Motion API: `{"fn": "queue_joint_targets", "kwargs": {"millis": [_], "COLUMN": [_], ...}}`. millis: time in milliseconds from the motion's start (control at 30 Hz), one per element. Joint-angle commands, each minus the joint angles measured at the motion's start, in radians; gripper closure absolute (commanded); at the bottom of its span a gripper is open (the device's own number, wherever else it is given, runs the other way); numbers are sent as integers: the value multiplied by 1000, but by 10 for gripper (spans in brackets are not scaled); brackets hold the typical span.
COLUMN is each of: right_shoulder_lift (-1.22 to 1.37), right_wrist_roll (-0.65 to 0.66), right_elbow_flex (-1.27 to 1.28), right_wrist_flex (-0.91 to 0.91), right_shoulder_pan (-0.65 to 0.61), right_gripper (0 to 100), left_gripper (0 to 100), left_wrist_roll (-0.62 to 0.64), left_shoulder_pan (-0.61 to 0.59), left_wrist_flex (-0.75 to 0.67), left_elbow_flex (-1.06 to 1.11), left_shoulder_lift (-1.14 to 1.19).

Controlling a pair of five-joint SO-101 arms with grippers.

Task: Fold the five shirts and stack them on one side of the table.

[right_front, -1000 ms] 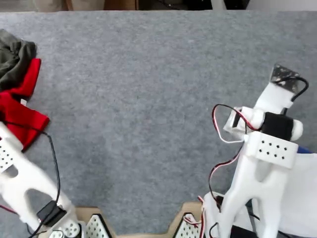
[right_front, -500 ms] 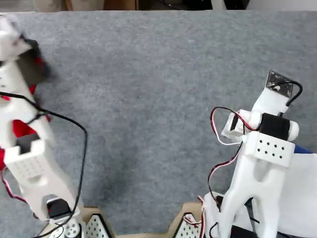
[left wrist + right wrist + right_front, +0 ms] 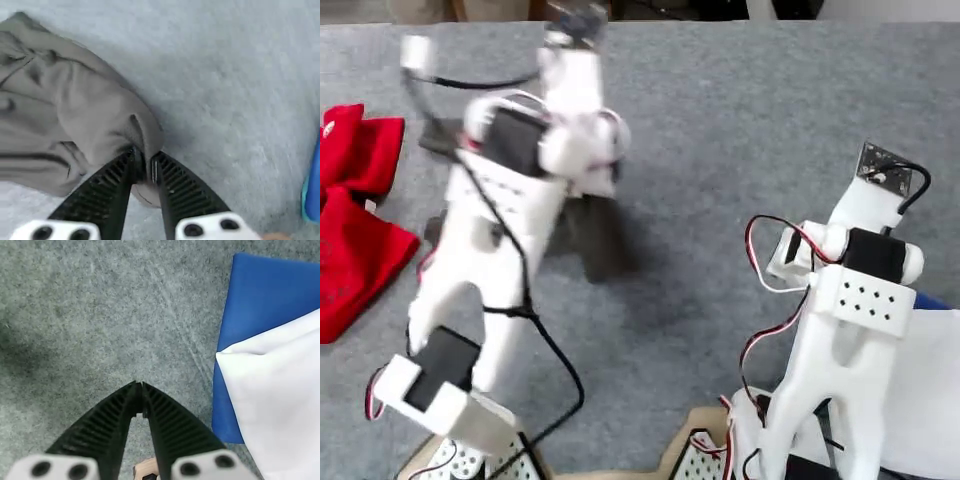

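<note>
My left gripper (image 3: pixel 145 167) is shut on a fold of a grey-brown shirt (image 3: pixel 65 125), which trails from it over the grey mat. From above, the left arm (image 3: pixel 510 190) stretches over the middle-left of the table, and the dark shirt (image 3: pixel 595 240) hangs beneath it. Red shirts (image 3: pixel 360 220) lie crumpled at the left edge. My right gripper (image 3: pixel 138 387) is shut on nothing, well above bare mat. Beside it a white shirt (image 3: pixel 285 405) lies on a blue shirt (image 3: pixel 265 315). The right arm (image 3: pixel 860 290) stands at the right, next to the white shirt (image 3: pixel 930 390).
A grey felt mat (image 3: pixel 740 130) covers the table. Open mat stretches between the two arms and toward the far edge. Cables loop off both arms. Wooden arm bases (image 3: pixel 690 455) sit at the near edge.
The left arm swung from the far left toward the table's middle, carrying the grey-brown shirt off the red pile. The right arm stayed almost still.
</note>
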Motion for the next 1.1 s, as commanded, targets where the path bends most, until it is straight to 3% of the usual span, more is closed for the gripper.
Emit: {"fn": "queue_joint_targets", "kwargs": {"millis": [0, 133, 267, 367, 433, 567, 633, 833, 1067], "right_shoulder_lift": [-30, -30, -30, -30, -30, -30, -30, -30, -30], "right_wrist_roll": [-2, 0, 0, 0, 0, 0, 0, 0, 0], "right_elbow_flex": [-4, -5, -5, -5, -5, -5, -1, -1, -1], "right_wrist_flex": [5, 5, -3, -3, -3, 0, 3, -2, 2], "right_shoulder_pan": [-2, -2, -2, -2, -2, -2, -2, -2, -2], "right_gripper": [993, 993, 993, 993, 993, 993, 993, 993, 993], "left_gripper": [980, 947, 772, 738, 733, 734, 747, 753, 753], "left_wrist_roll": [5, 0, 48, 63, 63, 86, 123, 28, 14], "left_shoulder_pan": [84, 103, 23, -60, -150, -445, -551, -698, -832], "left_wrist_flex": [-92, -104, -101, -100, -100, -133, -199, -531, -829], "left_elbow_flex": [158, 270, 298, 298, 298, 354, 514, 1000, 1309], "left_shoulder_lift": [-74, -127, -216, -291, -335, -346, -306, -255, -251]}}
